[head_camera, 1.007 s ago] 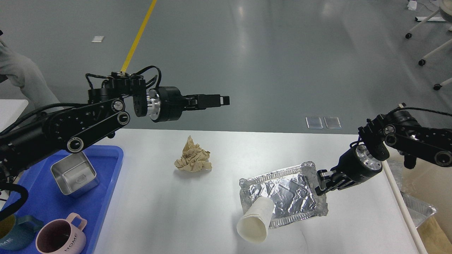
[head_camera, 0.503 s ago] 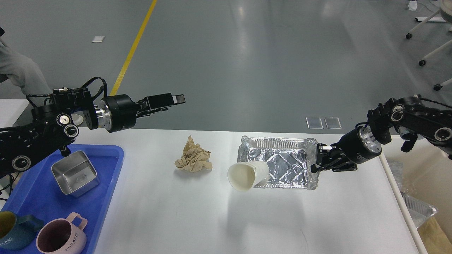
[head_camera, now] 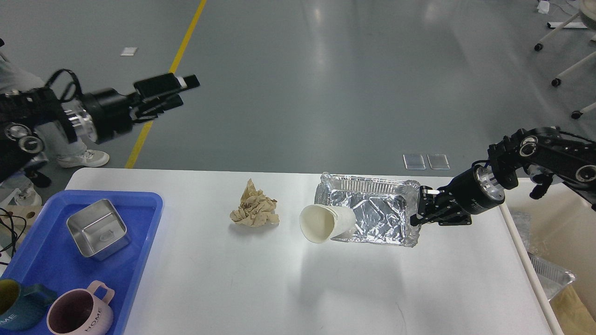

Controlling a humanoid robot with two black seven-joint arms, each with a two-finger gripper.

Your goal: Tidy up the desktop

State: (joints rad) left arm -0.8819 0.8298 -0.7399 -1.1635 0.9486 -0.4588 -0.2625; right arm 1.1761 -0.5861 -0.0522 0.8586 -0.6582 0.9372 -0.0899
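The white desktop fills the lower view. My right gripper is shut on the right rim of a crumpled foil tray and holds it a little above the desktop, tilted. A white paper cup lies on its side in the tray's left end, mouth toward the front left. A crumpled brown paper ball sits on the desktop left of the tray. My left gripper is raised high at the far left over the floor, open and empty.
A blue plastic tray at the left front holds a steel square box, a pink mug and a teal mug. A beige bin with another foil tray stands off the right edge.
My right gripper lifted the foil tray with the cup up and back, then held about steady. My left arm swung left and upward, away from the desktop.
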